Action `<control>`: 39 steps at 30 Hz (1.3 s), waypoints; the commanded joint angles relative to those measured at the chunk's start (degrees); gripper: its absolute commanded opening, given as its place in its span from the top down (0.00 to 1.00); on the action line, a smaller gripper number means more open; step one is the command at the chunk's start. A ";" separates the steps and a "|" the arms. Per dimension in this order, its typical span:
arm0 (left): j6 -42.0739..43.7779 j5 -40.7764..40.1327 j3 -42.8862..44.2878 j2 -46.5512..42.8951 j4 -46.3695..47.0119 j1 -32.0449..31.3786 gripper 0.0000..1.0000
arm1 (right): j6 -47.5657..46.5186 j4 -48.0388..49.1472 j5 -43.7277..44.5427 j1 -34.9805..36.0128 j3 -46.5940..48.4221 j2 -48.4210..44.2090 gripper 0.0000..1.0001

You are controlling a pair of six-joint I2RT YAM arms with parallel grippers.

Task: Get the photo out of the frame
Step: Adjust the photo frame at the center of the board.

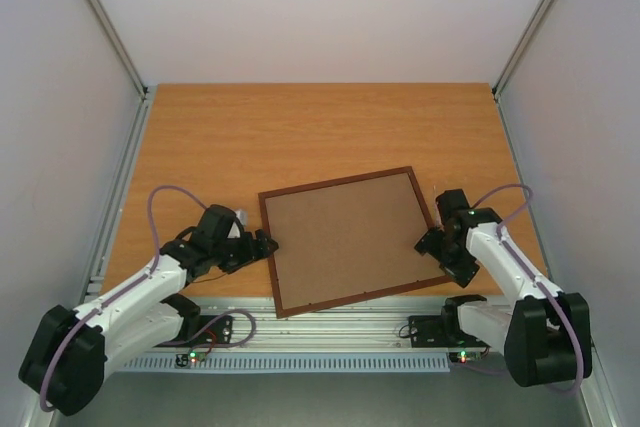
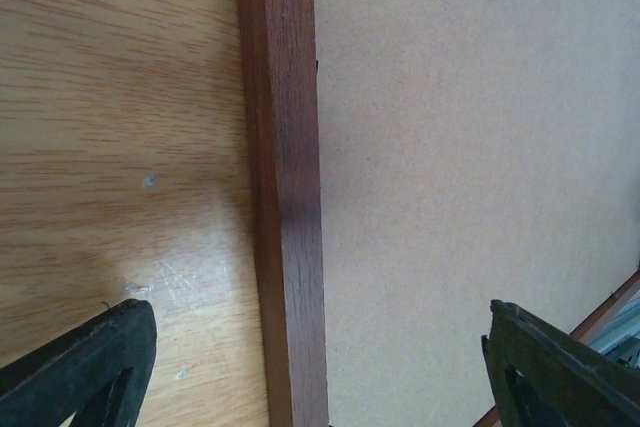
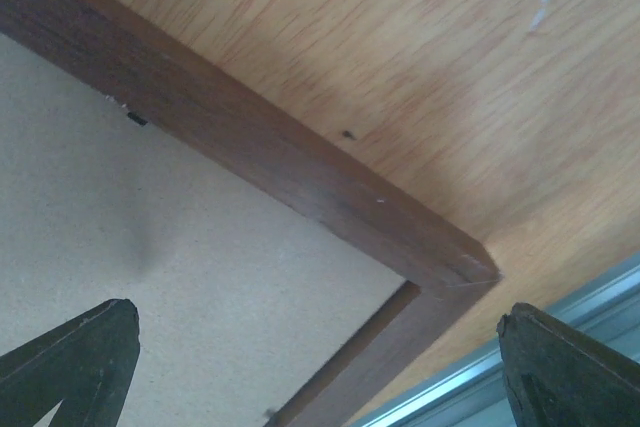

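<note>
The dark reddish-brown frame [image 1: 346, 174] lies face down on the wooden table, its brown hardboard back [image 1: 348, 237] up. The photo is hidden under the back. My left gripper [image 1: 268, 243] is open at the frame's left rail; in the left wrist view the rail [image 2: 290, 197] runs between the two fingertips [image 2: 100, 357]. My right gripper [image 1: 428, 244] is open at the frame's right rail, near its front right corner [image 3: 440, 267]. In the right wrist view the hardboard back [image 3: 180, 277] stands a little off the rail at that corner, leaving a dark gap. Neither gripper holds anything.
The frame's front edge lies at the table's front edge, by the metal rail [image 1: 330, 332] that carries the arm bases. White walls enclose the table on three sides. Bare wooden table [image 1: 320, 132] stretches behind the frame.
</note>
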 commanded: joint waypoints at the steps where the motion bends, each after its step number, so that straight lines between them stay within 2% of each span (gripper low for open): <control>1: 0.95 -0.23 -0.57 0.10 3.50 0.24 0.10 | 3.58 4.79 -0.76 3.49 -1.00 3.78 0.02; 10: 0.05 -1.73 -1.27 -3.26 1.44 0.24 0.10 | 5.57 12.33 -0.98 11.27 3.43 14.46 0.02; 17: -0.75 -5.10 -1.53 -8.03 -2.26 0.28 0.10 | 2.67 17.17 -3.12 14.69 12.42 23.69 0.01; 21: -0.81 -6.91 -1.29 -8.49 -3.85 0.27 0.10 | -1.50 17.04 -3.24 14.75 18.14 25.63 0.02; 26: -0.83 -8.02 -1.12 -7.52 -4.78 0.27 0.10 | -3.94 12.75 -2.40 15.26 19.70 21.41 0.02; 33: 0.56 -11.33 -0.78 -6.41 -6.20 0.28 0.10 | -0.54 11.08 -4.21 17.38 9.34 10.89 0.02; 39: 2.54 -13.10 2.19 -4.20 -8.85 0.34 0.09 | 3.87 16.36 -6.04 18.86 1.07 6.44 0.02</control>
